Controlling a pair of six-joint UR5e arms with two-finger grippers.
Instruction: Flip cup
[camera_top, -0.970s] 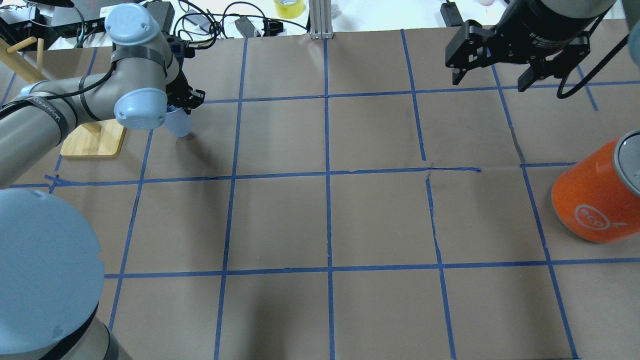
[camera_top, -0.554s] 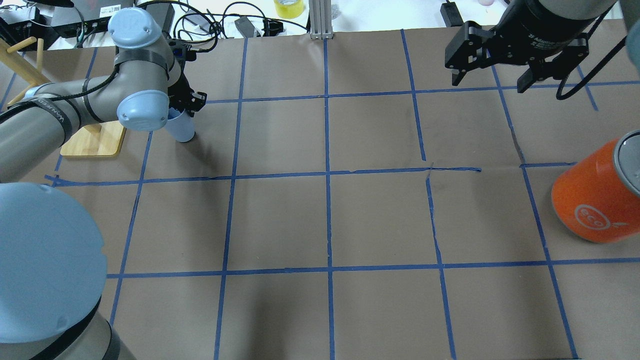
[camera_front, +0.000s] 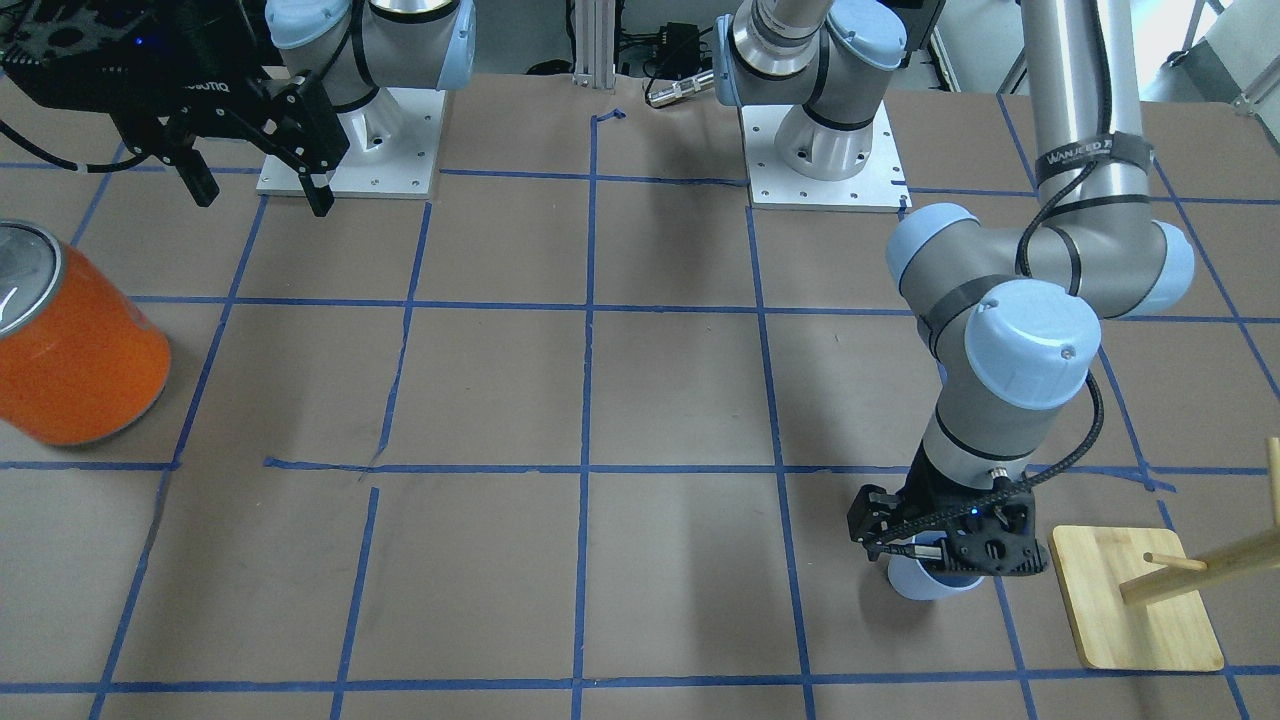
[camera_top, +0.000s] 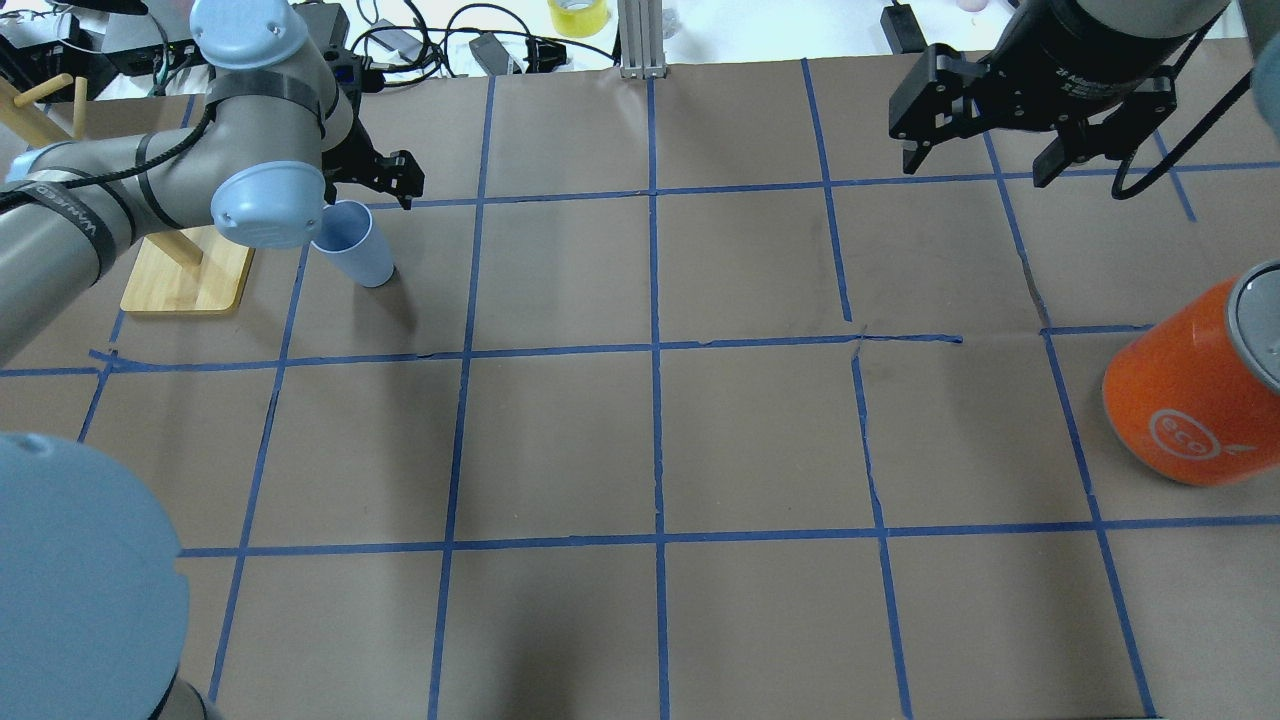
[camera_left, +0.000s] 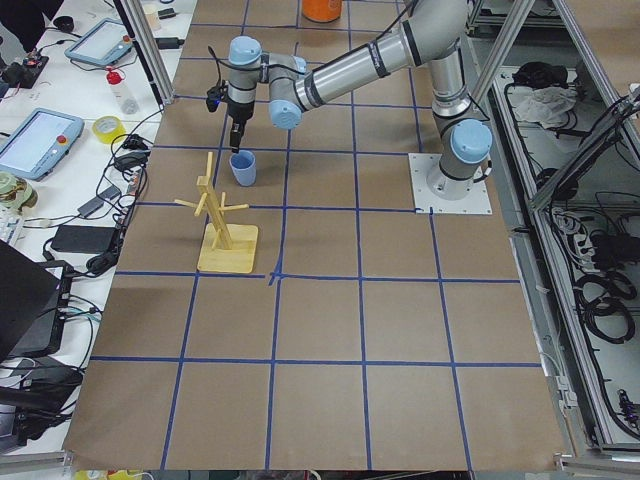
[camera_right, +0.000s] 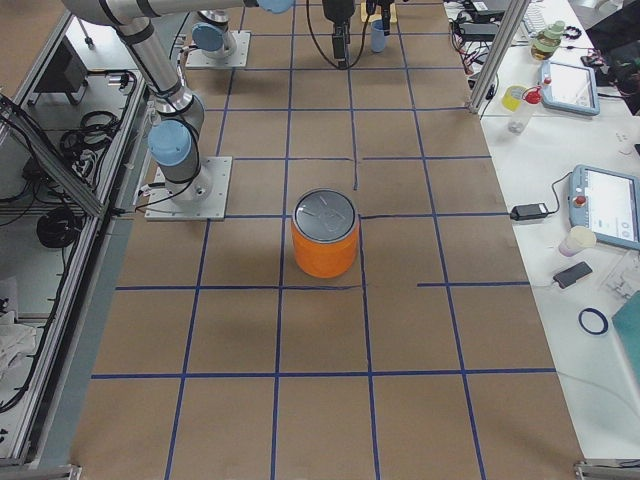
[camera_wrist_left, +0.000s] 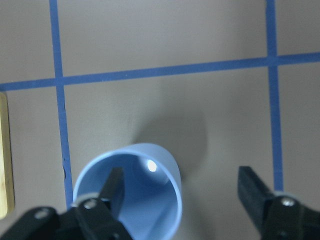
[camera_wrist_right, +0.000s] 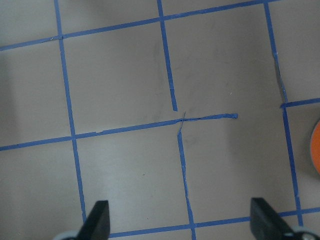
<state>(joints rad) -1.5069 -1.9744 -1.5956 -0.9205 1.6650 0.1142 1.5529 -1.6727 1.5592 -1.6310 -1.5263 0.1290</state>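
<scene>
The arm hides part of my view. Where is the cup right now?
Overhead view: the cup stands mouth up at far left, just right of the wooden rack base, the open left claw raised above its rim.

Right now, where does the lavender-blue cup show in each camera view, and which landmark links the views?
Exterior front-facing: cup lower right.
Overhead exterior: cup upper left.
Exterior left: cup upper left.
Exterior right: cup at top edge, centre.
Left wrist: cup bottom left.
Right wrist: not in it.
Landmark: wooden stand base beside it.
</scene>
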